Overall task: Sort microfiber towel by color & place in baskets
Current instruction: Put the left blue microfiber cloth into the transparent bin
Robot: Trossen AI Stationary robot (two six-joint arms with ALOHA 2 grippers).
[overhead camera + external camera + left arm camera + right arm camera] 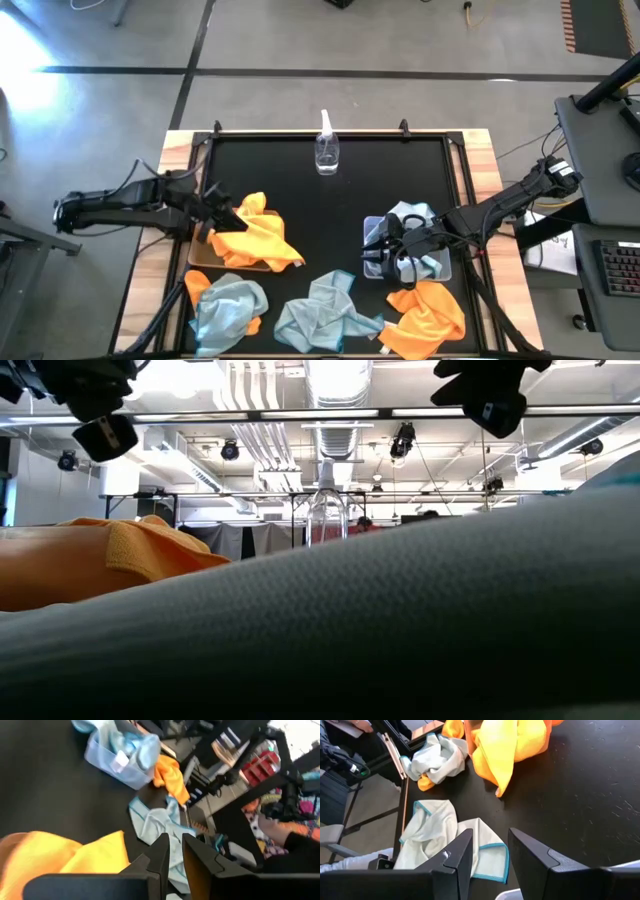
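Left gripper [214, 205], narrowly parted, hovered by heaped orange towels [252, 238]; right gripper [388, 245], parted, empty, over clear plastic basket [372, 228].

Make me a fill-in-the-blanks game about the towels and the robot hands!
1. The towels piled in the brown tray are ____ in colour.
2. The clear plastic tray holds pale ____ towels.
3. The spray bottle stands on the ____ table mat.
4. The right hand hovers above the ____ tray, while the left hand is over the brown one.

Missing words: orange; blue; black; clear
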